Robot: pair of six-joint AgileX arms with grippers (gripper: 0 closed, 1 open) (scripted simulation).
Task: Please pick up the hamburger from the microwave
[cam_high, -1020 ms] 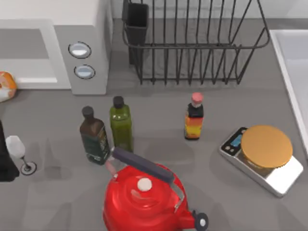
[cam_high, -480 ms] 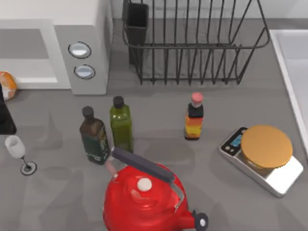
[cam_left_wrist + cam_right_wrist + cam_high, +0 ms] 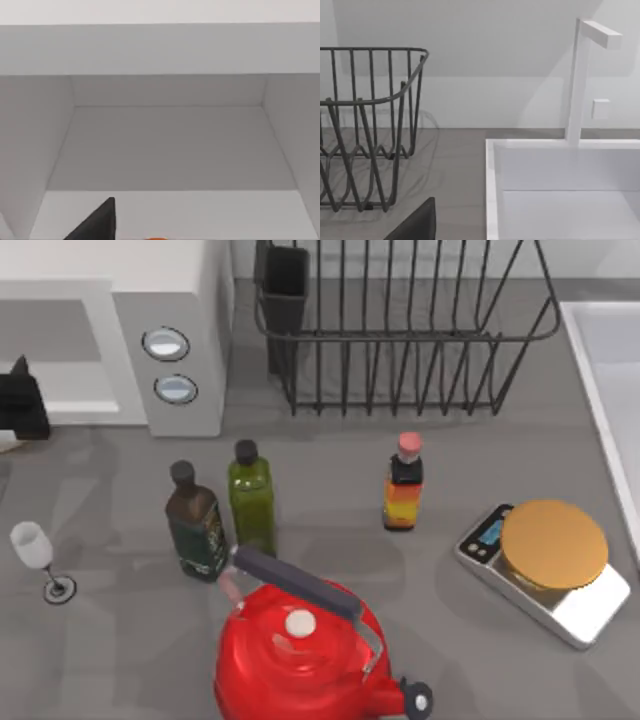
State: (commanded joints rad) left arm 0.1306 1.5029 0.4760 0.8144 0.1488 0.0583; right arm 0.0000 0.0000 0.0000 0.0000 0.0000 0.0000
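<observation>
The white and grey microwave (image 3: 180, 330) stands at the back left, its cavity (image 3: 170, 145) open and bare in the left wrist view. My left gripper (image 3: 22, 405) hangs at the table's left edge, right in front of that opening. In the top view it covers the hamburger. A thin orange sliver of the hamburger (image 3: 156, 239) peeks in at the edge of the left wrist view, just under the gripper. My right arm is parked off to the right, its wrist camera facing the sink.
A wine glass (image 3: 35, 555) stands near the left gripper. A dark brown bottle, a green bottle, a sauce bottle (image 3: 403, 485), a red kettle (image 3: 300, 650) and a scale (image 3: 545, 560) fill the middle and right. A black wire rack (image 3: 400, 330) and white sink (image 3: 560, 190) lie behind.
My left gripper has travelled from the front-left of the table back toward the microwave opening. It now covers the hamburger, which showed beside it before.
</observation>
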